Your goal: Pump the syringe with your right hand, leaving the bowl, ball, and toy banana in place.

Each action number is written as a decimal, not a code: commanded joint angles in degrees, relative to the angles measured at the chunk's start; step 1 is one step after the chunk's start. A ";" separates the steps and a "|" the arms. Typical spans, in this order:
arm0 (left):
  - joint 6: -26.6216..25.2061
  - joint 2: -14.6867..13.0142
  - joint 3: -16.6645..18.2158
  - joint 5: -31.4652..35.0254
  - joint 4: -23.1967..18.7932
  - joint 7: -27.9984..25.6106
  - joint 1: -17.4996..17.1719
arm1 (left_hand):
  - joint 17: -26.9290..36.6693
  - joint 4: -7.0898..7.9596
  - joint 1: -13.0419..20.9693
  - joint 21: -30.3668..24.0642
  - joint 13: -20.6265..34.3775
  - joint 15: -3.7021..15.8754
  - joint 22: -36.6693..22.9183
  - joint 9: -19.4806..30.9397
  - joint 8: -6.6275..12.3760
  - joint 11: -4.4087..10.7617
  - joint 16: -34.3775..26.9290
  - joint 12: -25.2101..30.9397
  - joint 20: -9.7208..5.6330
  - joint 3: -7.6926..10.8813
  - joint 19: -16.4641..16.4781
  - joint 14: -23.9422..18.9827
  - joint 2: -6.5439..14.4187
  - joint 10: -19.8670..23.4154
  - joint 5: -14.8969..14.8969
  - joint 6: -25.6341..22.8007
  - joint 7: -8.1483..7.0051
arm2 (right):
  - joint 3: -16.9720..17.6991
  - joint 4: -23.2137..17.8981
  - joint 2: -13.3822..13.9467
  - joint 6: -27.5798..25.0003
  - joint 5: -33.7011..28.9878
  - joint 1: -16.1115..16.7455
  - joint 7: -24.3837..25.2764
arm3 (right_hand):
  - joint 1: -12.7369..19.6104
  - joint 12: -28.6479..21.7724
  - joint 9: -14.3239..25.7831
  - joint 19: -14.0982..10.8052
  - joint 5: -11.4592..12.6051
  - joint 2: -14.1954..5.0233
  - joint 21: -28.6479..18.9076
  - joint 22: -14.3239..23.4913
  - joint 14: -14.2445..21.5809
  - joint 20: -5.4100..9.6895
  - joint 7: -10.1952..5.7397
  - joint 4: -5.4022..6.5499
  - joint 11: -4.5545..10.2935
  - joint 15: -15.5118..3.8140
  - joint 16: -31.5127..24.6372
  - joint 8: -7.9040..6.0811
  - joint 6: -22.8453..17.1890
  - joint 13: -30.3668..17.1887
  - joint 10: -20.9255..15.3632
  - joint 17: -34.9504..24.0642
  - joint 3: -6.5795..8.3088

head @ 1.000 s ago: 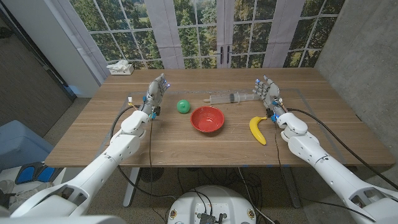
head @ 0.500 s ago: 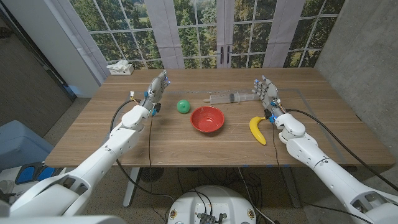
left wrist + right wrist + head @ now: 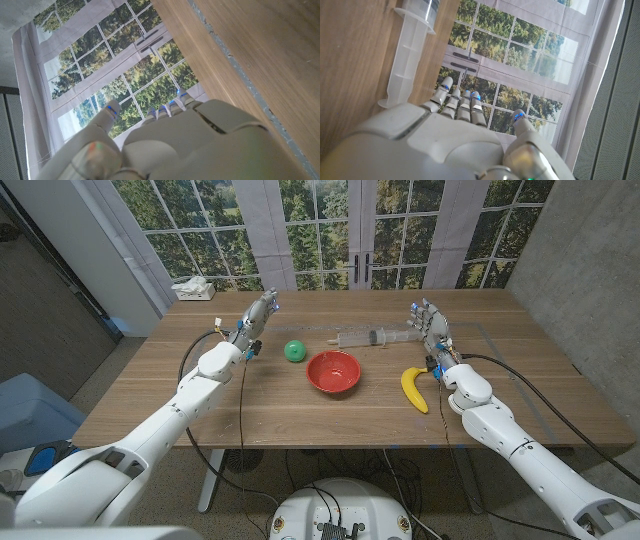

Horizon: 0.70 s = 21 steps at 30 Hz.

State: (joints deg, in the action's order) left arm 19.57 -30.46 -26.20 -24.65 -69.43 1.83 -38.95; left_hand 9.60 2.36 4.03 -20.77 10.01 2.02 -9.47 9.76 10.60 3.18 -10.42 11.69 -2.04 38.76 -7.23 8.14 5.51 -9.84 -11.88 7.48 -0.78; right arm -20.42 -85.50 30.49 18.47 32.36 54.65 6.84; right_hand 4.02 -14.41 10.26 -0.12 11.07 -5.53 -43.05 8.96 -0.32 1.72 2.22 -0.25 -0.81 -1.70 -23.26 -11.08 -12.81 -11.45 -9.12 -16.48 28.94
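- Right hand [image 3: 430, 325] stands raised over the far right part of the table [image 3: 300, 410], fingers spread and pointing level toward the windows, holding nothing; the right wrist view shows the same apart fingers [image 3: 451, 98] with nothing between them.
- Table first, as the biggest thing: a wooden top carrying all 4 loose items between the 2 arms.
- Left hand [image 3: 255, 320] is lifted over the far left side, well apart from the syringe; its fingers look loosely apart and it grips nothing.
- Red bowl [image 3: 333, 371] sits near the middle, on the near side of the syringe and apart from it.
- Syringe [image 3: 370, 337] lies flat on the wood beyond the bowl. Its long axis runs across the table, roughly left to right, with 1 end reaching toward the right hand. That end appears just beside the hand's fingers; from the head view I cannot tell whether they touch. In the right wrist view the clear barrel [image 3: 410, 55] lies on the wood beside the hand.
- Toy banana [image 3: 414, 388] lies on the near side of the right hand, beside the forearm, so a careless pull back could nudge it.
- Green ball [image 3: 293, 350] rests left of the bowl, between the bowl and the left hand.
- Judgement: the right hand is much the nearer one, and the syringe lies to its inner side, toward the table's centre, so the coming reach should go sideways along that axis, not down toward the banana or bowl.
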 commanded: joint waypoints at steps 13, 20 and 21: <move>-3.64 -0.47 -3.44 5.36 -0.37 0.34 4.21 | 0.00 -2.24 1.00 0.75 0.13 -0.24 -0.35 0.14 0.33 -0.64 -0.33 0.21 1.61 -0.52 1.66 -1.78 -0.03 1.31 0.42 -1.49 0.47 | 0.80 -4.01 1.04 -0.12 -2.07 2.53 2.85 | 0.65 0.15 0.24 -1.22 -0.25 -1.50 0.96 0.21 1.13 1.87 0.14 -0.62 0.02 -0.86 0.02 -0.53 -1.49 0.00 -1.36 0.13 -0.07; -5.55 -0.61 -4.73 7.73 -1.70 -0.27 5.63 | 0.03 -3.71 1.45 0.92 0.15 -0.96 -0.41 0.17 0.67 -0.55 -0.55 0.51 2.63 -0.86 3.36 -3.65 -0.31 3.21 0.77 -3.45 0.32 | 1.24 -4.14 1.07 0.49 -2.12 2.94 3.01 | 1.40 0.26 0.25 -2.15 -0.44 -1.32 1.67 0.26 1.91 0.51 1.36 -1.51 -0.76 0.23 0.04 -0.54 -1.91 0.03 -1.99 0.56 -0.12; -5.74 -0.70 -4.98 8.36 -1.87 -0.50 5.86 | 0.03 -3.94 1.53 0.97 0.15 -0.99 -0.41 0.17 0.76 -0.62 -0.52 0.58 2.75 -0.90 3.56 -3.76 -0.35 3.57 0.83 -3.88 0.36 | 1.25 -3.97 0.98 0.78 -2.35 2.94 3.13 | 1.57 0.28 0.25 -2.30 -0.46 -1.29 1.73 0.26 2.01 0.44 1.37 -1.70 -0.77 0.40 0.06 -0.53 -1.95 0.04 -2.04 0.64 -0.08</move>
State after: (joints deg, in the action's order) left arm 15.97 -31.03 -29.45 -19.39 -70.02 2.18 -34.96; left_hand 9.61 -1.00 4.71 -19.83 10.00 1.10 -9.76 9.75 10.92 2.63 -10.42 11.71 0.56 37.83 -4.16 4.77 5.29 -7.04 -11.41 4.42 -0.41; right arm -19.66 -89.02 31.32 18.55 30.49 57.00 9.46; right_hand 4.88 -14.18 10.26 -1.95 10.80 -5.47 -41.49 8.96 1.25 1.94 3.26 -1.38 -1.33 -1.43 -23.26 -11.07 -14.43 -11.46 -10.45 -15.94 28.75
